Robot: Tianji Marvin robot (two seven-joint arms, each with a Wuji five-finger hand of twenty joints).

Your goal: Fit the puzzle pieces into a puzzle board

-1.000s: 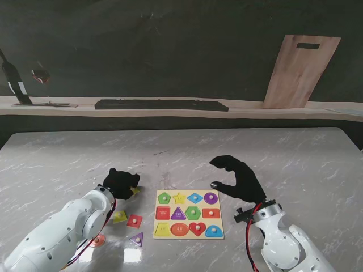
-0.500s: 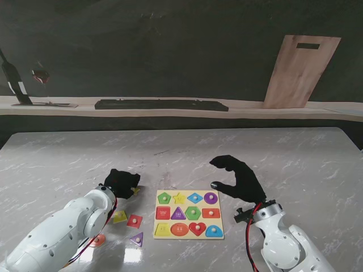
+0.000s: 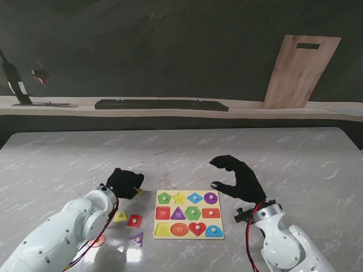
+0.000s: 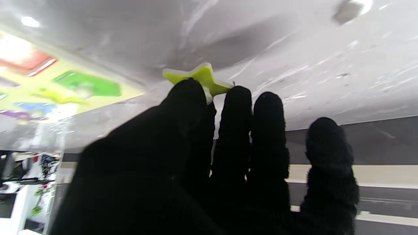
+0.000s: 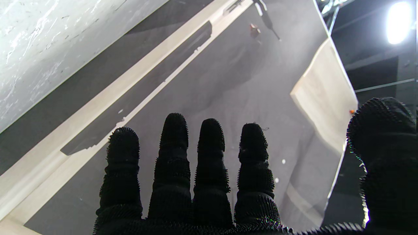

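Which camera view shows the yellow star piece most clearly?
The left wrist view: the yellow star piece is large there, pinched at the left hand fingertips. In the stand view, that hand hides almost all of it. The right wrist view misses it.

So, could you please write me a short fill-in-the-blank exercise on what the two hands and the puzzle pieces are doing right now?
1. The left hand pinches a yellow-green piece shaped like a ____.
2. The right hand holds ____, its fingers spread apart.
3. The puzzle board lies between the two ____.
4. The loose red piece lies on the table to the ____ of the board.

Missing words: star; nothing; hands; left
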